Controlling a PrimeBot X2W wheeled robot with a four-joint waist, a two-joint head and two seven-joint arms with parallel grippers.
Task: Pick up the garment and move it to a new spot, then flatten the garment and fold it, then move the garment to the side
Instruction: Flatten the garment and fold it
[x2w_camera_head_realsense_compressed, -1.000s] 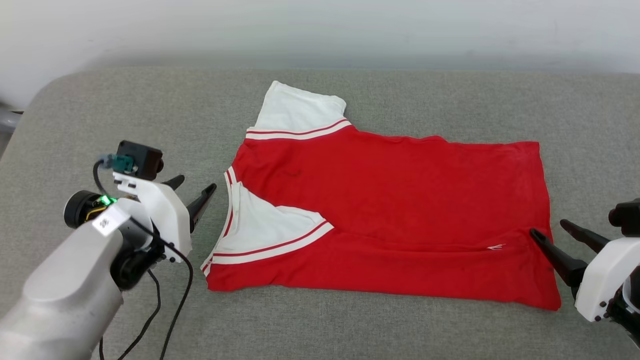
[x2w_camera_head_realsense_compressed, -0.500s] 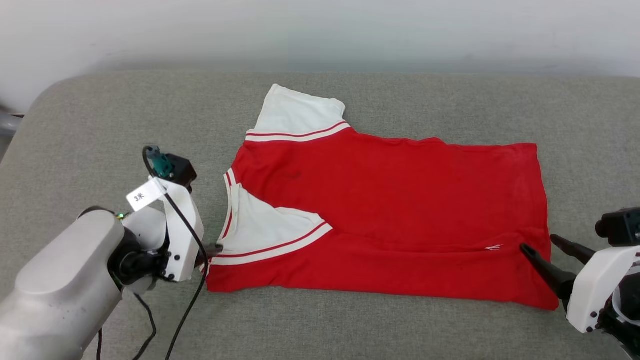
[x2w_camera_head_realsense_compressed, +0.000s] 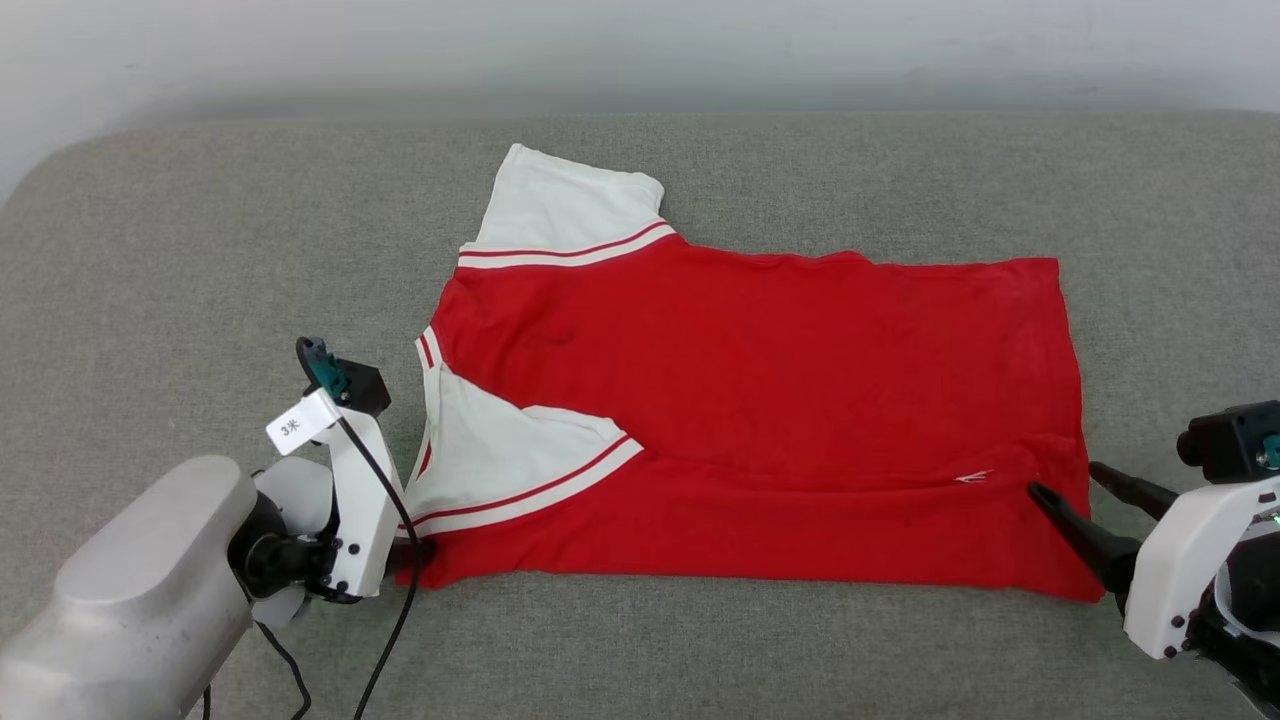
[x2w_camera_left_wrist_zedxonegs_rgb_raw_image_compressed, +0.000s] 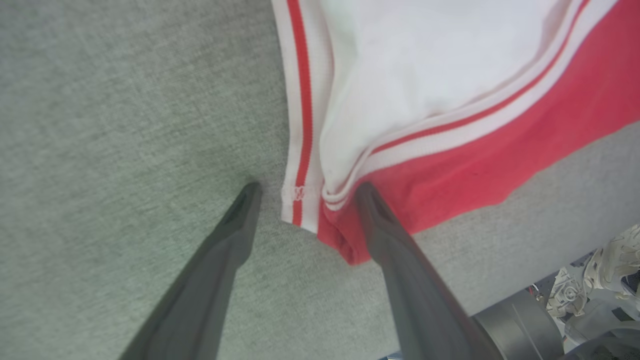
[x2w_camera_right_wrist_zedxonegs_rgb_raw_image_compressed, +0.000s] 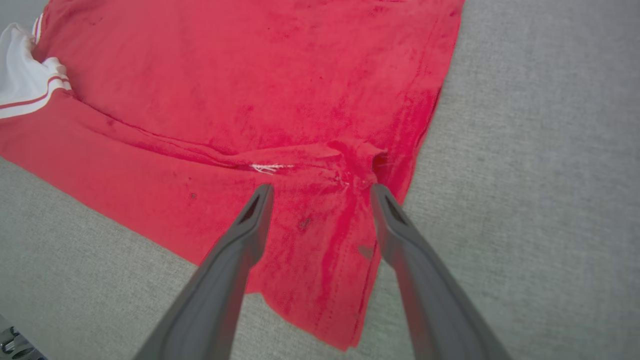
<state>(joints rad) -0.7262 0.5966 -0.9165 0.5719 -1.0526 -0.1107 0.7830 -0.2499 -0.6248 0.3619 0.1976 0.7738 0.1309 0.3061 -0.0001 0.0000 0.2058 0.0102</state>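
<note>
– So, what had just changed on your left?
– My left claw (x2w_camera_left_wrist_zedxonegs_rgb_raw_image_compressed: 305, 192) had swung down from beside the collar to the near left corner of the shirt (x2w_camera_head_realsense_compressed: 780, 400). Its fingers stood wide apart and held nothing. One tip was over the grey cushion (x2w_camera_head_realsense_compressed: 200, 250), the other against the red edge below the folded white sleeve (x2w_camera_head_realsense_compressed: 490, 450). The whole head picture had slid too, but I put that down to the camera, not the cloth.
– And the shirt?
– It lay mid-cushion, plain red side up, collar to my left and hem to my right. The far sleeve (x2w_camera_head_realsense_compressed: 565, 200) stuck out. As far as I could tell it had not moved.
– The right side?
– My right claw (x2w_camera_head_realsense_compressed: 1065, 480) had crept slightly nearer the hem corner. It was also spread open and empty, with its tips over the red cloth just inside the hem.
– Meaning?
– I judged both claws were set to pinch the near corners for the next fold. Neither had closed.
– Did the views differ?
– They filled gaps. From the head, my left fingertips were mostly hidden behind the wrist, while the left wrist view showed the corner sitting right between them. The right wrist view showed a bunched wrinkle (x2w_camera_right_wrist_zedxonegs_rgb_raw_image_compressed: 357, 160) and a small white stitch mark (x2w_camera_right_wrist_zedxonegs_rgb_raw_image_compressed: 265, 168), both faint from the head.
</note>
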